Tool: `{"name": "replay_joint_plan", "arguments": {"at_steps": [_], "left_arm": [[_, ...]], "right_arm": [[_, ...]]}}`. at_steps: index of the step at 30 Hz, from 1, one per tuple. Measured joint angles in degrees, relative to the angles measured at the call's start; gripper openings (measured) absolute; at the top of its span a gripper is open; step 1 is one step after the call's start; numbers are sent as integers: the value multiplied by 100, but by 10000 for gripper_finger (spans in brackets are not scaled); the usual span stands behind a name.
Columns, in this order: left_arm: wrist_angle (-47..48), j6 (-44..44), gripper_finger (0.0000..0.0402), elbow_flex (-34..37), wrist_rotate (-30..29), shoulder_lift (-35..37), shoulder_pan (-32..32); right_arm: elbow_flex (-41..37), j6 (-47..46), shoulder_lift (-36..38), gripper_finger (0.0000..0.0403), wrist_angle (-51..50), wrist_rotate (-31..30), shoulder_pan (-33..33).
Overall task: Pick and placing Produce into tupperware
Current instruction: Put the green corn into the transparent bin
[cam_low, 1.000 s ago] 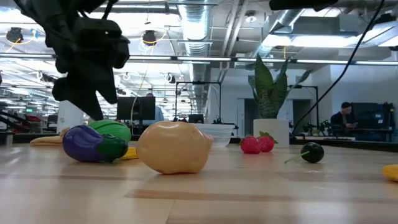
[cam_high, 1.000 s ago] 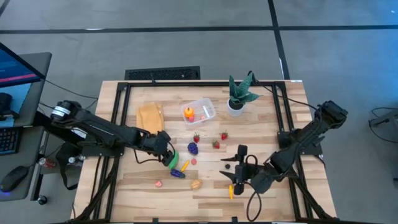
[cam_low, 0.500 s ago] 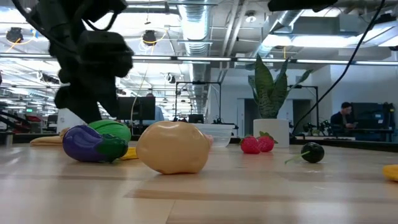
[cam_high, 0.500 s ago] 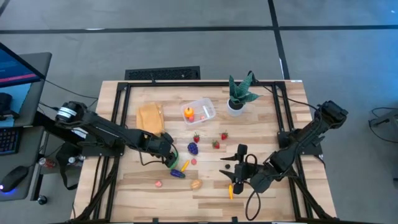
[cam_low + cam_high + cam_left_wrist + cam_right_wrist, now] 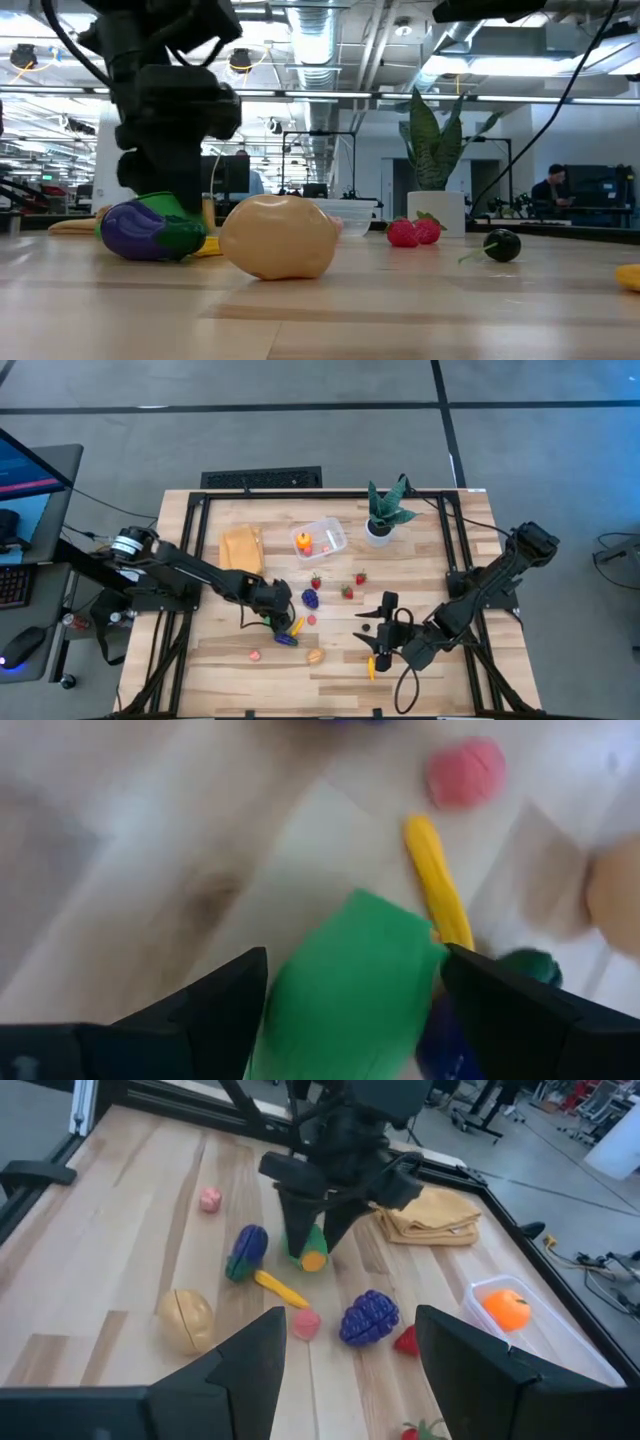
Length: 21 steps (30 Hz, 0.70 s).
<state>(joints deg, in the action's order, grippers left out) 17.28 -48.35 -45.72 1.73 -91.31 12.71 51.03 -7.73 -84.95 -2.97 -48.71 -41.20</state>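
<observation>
**Booth:** Left arm, what have you got?

**Me:** My left gripper (image 5: 281, 622) is down over a green vegetable (image 5: 345, 990), fingers spread wide, one on each side of it. Released, nothing clamped yet. From the right wrist view you can see the fingers straddling it, its orange cut end facing out.

**Booth:** Crowded spot?

**Me:** Very. A yellow stick (image 5: 437, 880) lies near the green piece, the purple eggplant (image 5: 145, 230) sits just beside it toward the desk's front edge, and a pink bit (image 5: 305, 1322) is close by. The tan potato-like piece (image 5: 316, 656) is nearer the front edge.

**Booth:** And the tub?

**Me:** The tupperware (image 5: 322, 538) is toward the back edge of the desk, between the folded cloth (image 5: 241, 547) and the potted plant (image 5: 384, 512). One orange piece (image 5: 303, 541) is inside. Grapes (image 5: 311, 598) and strawberries (image 5: 346, 592) lie on the open wood in between.

**Booth:** Right arm?

**Me:** My right gripper (image 5: 381, 636) waits near the front right, fingers apart, empty, with a yellow piece (image 5: 372, 665) beside it.

**Booth:** What could spoil this?

**Me:** I reckon a finger could catch the yellow stick or nudge the eggplant as I close, pinching two things or rolling one away. The green piece is rounded, so an off-centre squeeze may squirt it out. Lifting toward the tub, a weak hold could drop it among the grapes.
</observation>
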Motion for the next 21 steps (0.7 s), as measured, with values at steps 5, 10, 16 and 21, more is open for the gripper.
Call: {"name": "replay_joint_plan", "arguments": {"at_steps": [5, 10, 16, 21], "left_arm": [[181, 725, 288, -118, 449, -83, -58], [620, 1618, 288, -340, 449, -79, -66], [826, 2236, 288, -412, 451, -72, -65], [824, 2236, 288, -412, 434, -72, -65]], "right_arm": [[-2, -22, 0, 216, -33, 0, -4], [0, -68, 0, 216, -51, 0, 7], [0, -133, 0, 216, -96, 0, 7], [0, -133, 0, 216, -98, 0, 7]]}}
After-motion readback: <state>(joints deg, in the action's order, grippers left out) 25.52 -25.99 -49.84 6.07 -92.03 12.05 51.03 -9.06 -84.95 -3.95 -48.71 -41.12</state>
